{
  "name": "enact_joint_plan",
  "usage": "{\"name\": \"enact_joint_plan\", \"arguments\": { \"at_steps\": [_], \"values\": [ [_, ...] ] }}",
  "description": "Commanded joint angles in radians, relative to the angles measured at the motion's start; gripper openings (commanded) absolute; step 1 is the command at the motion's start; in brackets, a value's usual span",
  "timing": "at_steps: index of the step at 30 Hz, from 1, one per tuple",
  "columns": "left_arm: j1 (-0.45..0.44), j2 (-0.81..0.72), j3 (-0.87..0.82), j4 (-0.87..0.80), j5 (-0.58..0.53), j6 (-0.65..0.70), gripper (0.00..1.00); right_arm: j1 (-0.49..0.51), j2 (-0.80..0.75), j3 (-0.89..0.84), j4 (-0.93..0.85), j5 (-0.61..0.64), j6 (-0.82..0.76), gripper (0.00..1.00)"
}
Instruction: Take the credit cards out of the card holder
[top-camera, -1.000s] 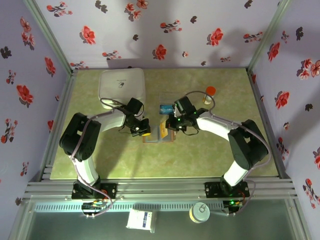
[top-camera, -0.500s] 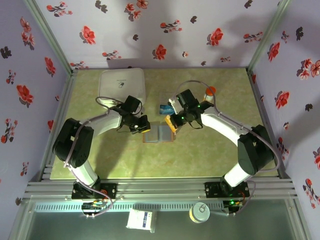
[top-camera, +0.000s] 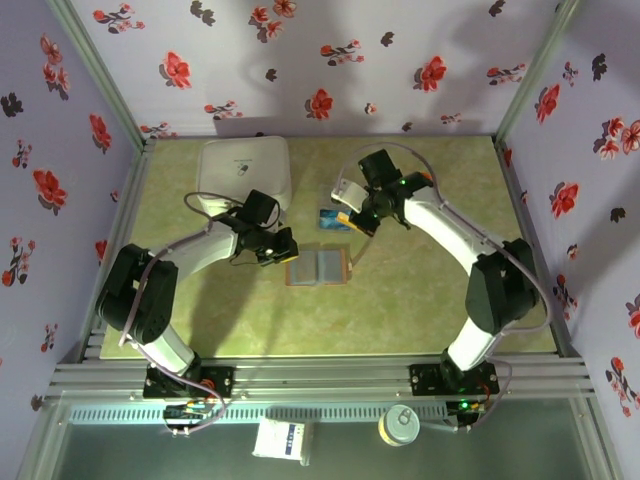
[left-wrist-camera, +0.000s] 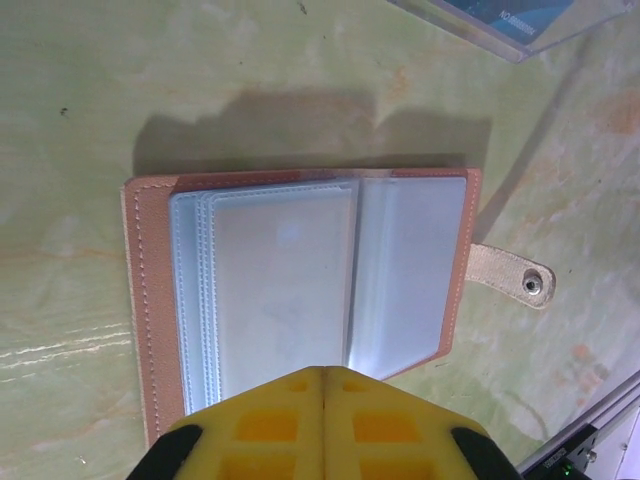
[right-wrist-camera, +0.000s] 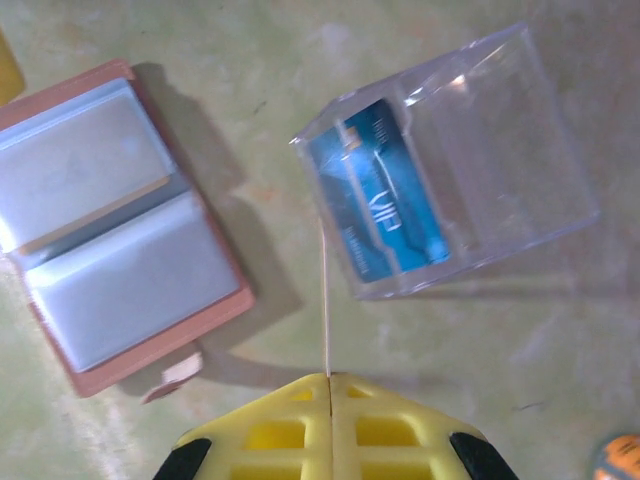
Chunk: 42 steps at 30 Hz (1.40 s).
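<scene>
Card holder (top-camera: 318, 268) lay open near the middle of the table (top-camera: 210, 320), sleeves frosted, contents hard to read. Left gripper (left-wrist-camera: 322, 375) hung closed and empty over its left edge. Farther back, right gripper (right-wrist-camera: 329, 380) pinched a credit card (right-wrist-camera: 325, 300), seen edge-on as a thin line, colour unclear, beside the clear tray (right-wrist-camera: 510, 140) holding a teal card (right-wrist-camera: 390, 195).

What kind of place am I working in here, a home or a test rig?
Likely a staged test booth, not a home: flower-patterned lilac wall panels box in a small green mottled tabletop, and an aluminium extrusion rail runs along the near edge.
</scene>
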Motion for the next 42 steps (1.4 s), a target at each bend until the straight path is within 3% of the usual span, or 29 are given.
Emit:
{"name": "enact_joint_plan", "arguments": {
  "at_steps": [1,21,31,42],
  "values": [
    [0.011,-0.025,-0.009,-0.028,-0.015,0.004,0.07,-0.022,0.077,0.103,-0.097,-0.059,-0.131,0.0],
    [0.052,-0.079,-0.057,-0.088,-0.028,0.03,0.05,-0.08,0.562,0.759,-0.39,-0.155,-0.298,0.0],
    [0.058,-0.1,-0.082,-0.09,-0.043,0.012,0.05,-0.083,0.684,0.907,-0.509,-0.156,-0.359,0.0],
    [0.059,-0.099,-0.086,-0.087,-0.047,-0.002,0.05,-0.083,0.724,0.927,-0.546,-0.22,-0.396,0.0]
  ]
}}
